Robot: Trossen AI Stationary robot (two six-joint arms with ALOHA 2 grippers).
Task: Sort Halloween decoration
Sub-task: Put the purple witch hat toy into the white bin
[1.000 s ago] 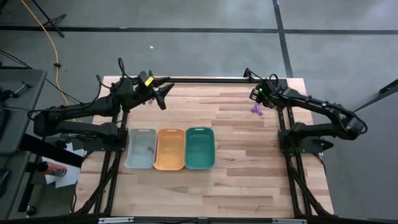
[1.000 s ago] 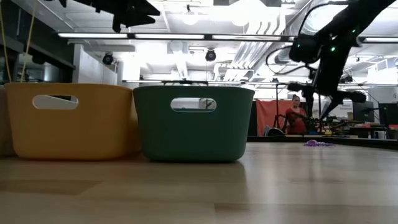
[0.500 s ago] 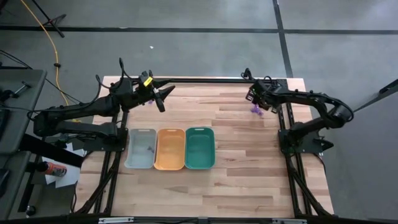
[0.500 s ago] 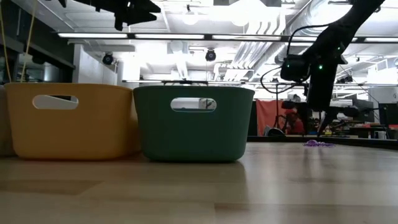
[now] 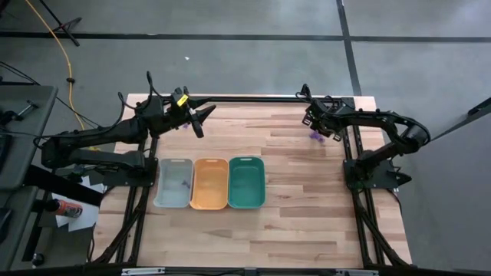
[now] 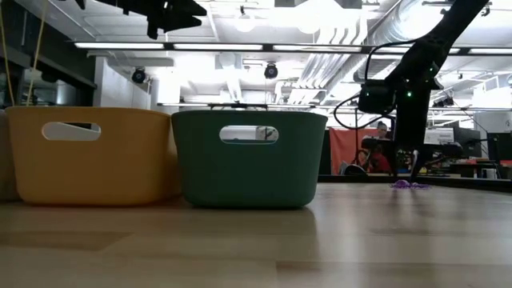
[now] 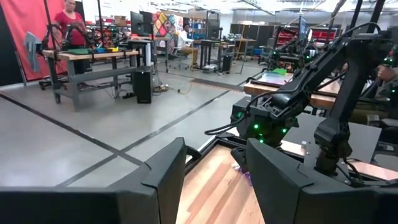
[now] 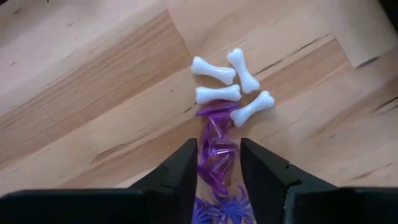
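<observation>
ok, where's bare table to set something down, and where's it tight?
Free: the wood in front of the three trays, and the stretch between the teal tray and the right arm's base. Crowded: the far right corner, where the right gripper straddles purple pieces beside white bones.

We see a table point(image 5: 291, 199) of pale wood planks, its grain plain in the right wrist view, with a smooth, slightly sheened finish. The grey tray point(image 5: 173, 183), orange tray point(image 5: 209, 184) and teal tray point(image 5: 246, 182) look like moulded plastic, smooth and matt. The purple pieces point(image 8: 216, 149) are translucent, glossy plastic; the white bones point(image 8: 217, 93) are opaque plastic with a soft shine. The right gripper point(image 8: 219, 171) has dark, matt fingers point(image 8: 180, 171) that look like hard plastic, and so does the left gripper point(image 7: 214, 180). The floor point(image 5: 253, 61) beyond the far edge looks like smooth grey concrete.
</observation>
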